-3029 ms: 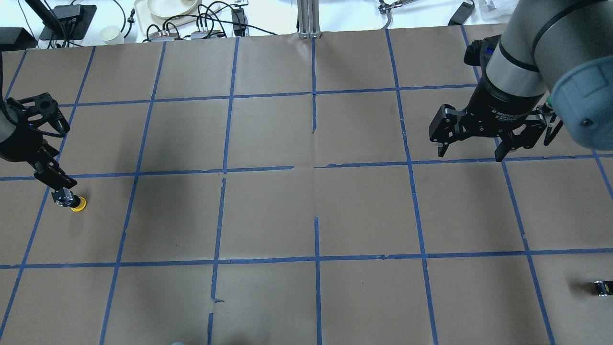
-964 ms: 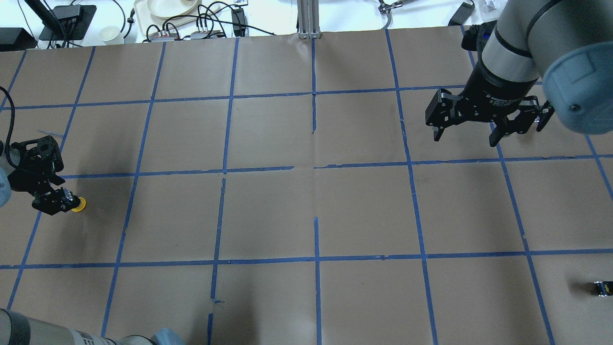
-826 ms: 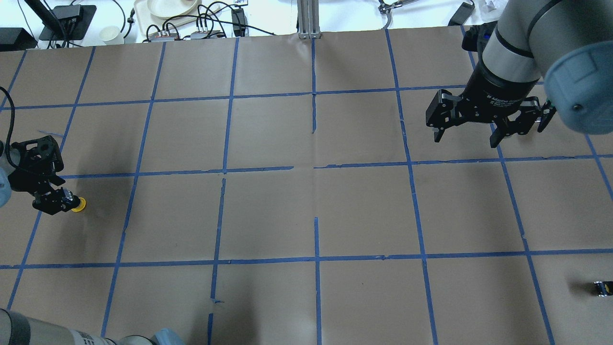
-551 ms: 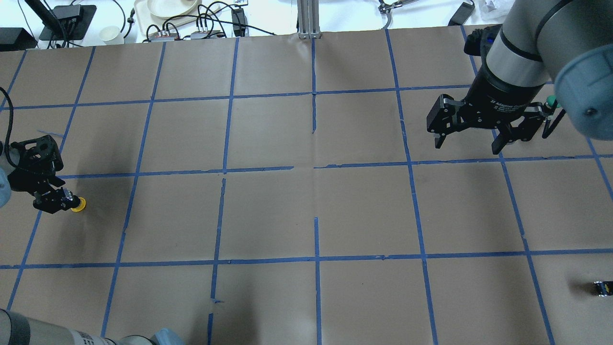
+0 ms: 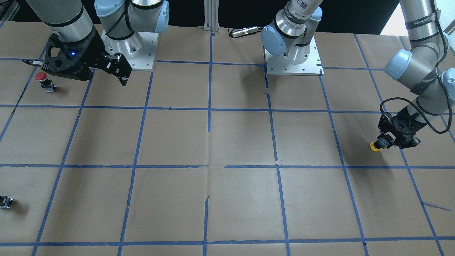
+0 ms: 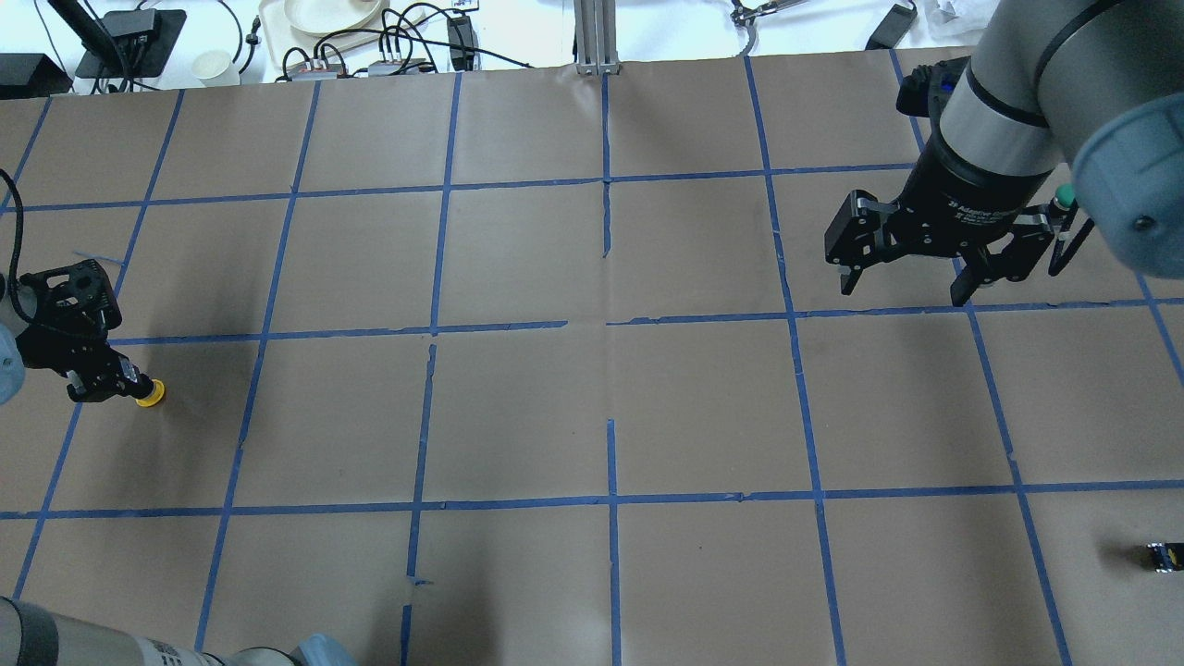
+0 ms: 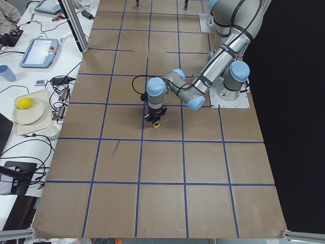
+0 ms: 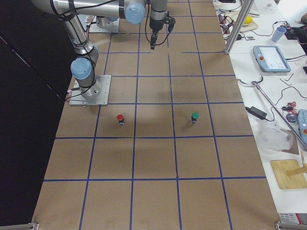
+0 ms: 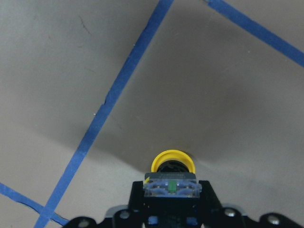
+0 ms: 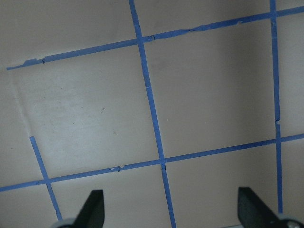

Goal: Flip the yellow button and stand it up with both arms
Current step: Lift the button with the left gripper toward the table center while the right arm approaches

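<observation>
The yellow button (image 6: 150, 394) is at the table's far left, its grey-and-black body clamped in my left gripper (image 6: 118, 383). In the left wrist view the yellow cap (image 9: 173, 161) points away from the gripper toward the paper, with the body (image 9: 170, 186) between the fingers. I cannot tell if the cap touches the table. It also shows in the front view (image 5: 374, 146) below the left gripper (image 5: 386, 141). My right gripper (image 6: 904, 290) hangs open and empty over the far right; its two fingertips (image 10: 93, 205) stand wide apart.
A red-capped button (image 5: 42, 79) stands by the right gripper, and a green-capped one (image 8: 194, 116) stands near it. A tiny black-yellow part (image 6: 1162, 555) lies at the near right edge. Blue tape lines grid the brown paper. Cables and a tray lie beyond the far edge.
The left gripper has turned its wrist, come lower and closed on the yellow button, which stays in nearly the same spot. The right gripper, still open, has barely moved.
</observation>
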Robot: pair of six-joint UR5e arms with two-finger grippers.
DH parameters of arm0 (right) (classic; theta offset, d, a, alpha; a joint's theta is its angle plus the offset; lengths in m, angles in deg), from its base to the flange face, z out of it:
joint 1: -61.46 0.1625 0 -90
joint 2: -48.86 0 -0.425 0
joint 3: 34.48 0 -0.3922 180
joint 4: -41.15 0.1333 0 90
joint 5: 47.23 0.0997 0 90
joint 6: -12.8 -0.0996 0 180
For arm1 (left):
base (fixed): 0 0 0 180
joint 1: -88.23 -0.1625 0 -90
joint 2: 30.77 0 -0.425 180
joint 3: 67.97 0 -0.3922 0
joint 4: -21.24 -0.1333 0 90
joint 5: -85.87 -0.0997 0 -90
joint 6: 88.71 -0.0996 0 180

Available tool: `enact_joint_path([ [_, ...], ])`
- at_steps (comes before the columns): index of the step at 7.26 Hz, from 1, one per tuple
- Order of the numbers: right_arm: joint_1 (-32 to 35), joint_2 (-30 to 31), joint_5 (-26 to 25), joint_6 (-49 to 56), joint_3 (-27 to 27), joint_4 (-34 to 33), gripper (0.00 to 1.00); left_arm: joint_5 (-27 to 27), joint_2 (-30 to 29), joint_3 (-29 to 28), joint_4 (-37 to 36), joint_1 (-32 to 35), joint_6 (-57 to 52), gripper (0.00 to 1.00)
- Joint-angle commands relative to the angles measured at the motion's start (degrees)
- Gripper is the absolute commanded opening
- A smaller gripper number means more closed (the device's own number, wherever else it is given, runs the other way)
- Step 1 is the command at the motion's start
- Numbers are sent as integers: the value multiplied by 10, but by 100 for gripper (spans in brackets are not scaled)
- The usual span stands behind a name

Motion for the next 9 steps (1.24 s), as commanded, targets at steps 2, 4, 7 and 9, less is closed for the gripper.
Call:
enact_joint_path([
  [2, 0, 0, -5, -1, -1, 1, 100, 45, 53, -20, 133, 17, 59, 25],
  [4, 0, 1, -3, 0, 0, 1, 100, 126, 143, -26, 306, 85, 192, 25],
  [7, 1, 2, -3, 0, -1, 4, 100, 322, 202, -27, 435, 207, 407, 25],
  [9, 0, -3, 4, -8, 4, -8, 100, 459, 198, -26, 486, 267, 471, 23],
])
